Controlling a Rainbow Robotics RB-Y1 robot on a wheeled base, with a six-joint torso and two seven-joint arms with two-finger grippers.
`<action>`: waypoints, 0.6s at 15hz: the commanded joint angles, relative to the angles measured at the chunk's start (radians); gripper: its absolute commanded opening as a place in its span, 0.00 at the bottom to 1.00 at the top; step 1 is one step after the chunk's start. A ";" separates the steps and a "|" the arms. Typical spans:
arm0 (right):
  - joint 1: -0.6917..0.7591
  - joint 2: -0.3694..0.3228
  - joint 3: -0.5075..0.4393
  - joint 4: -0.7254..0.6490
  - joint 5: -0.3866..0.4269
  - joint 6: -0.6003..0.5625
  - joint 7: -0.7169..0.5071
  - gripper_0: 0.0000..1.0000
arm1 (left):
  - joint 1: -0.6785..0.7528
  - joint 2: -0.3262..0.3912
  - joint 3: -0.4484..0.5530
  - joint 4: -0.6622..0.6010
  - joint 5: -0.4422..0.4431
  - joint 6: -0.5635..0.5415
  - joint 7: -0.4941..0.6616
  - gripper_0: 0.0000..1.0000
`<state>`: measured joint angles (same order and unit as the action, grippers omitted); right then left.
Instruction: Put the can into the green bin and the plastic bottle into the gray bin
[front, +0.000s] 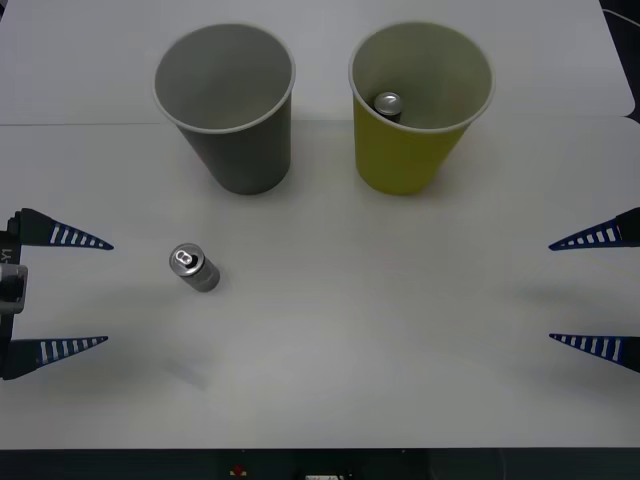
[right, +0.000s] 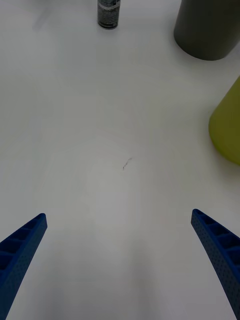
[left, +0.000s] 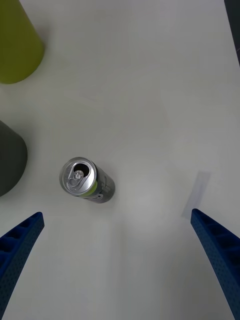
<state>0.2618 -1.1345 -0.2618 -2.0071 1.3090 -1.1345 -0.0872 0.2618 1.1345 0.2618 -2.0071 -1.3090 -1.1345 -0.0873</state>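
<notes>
A small silver can (front: 193, 267) stands upright on the white table, left of centre and in front of the gray bin (front: 250, 150). To the right of that bin is the green bin (front: 400, 155), with a second can (front: 388, 104) inside it. My left gripper (front: 100, 293) is open at the left edge, a short way left of the standing can (left: 85, 180). At the right edge my right gripper (front: 560, 292) is open and holds nothing. From the right wrist the can (right: 108, 14) shows far off. The plastic bottle is out of view.
Both bins stand near the back of the table, side by side with a gap between them. The table's front edge (front: 320, 450) runs along the near side. A faint strip of clear tape (left: 197, 192) lies flat near the left gripper (left: 117, 215).
</notes>
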 joint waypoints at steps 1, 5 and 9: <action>0.000 0.000 0.000 0.000 0.000 0.000 0.000 1.00 | 0.000 0.000 0.000 0.000 0.000 0.000 0.000 1.00; 0.000 0.000 0.000 0.000 0.000 0.000 0.000 1.00 | 0.053 0.019 0.028 0.004 0.077 0.036 -0.008 1.00; 0.000 0.000 0.000 0.000 0.000 0.000 0.000 1.00 | 0.065 0.014 0.027 0.057 0.143 0.042 -0.017 1.00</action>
<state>0.2618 -1.1345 -0.2618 -2.0071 1.3090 -1.1345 -0.0872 0.3215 1.1496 0.2895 -1.9699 -1.1907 -1.0925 -0.0992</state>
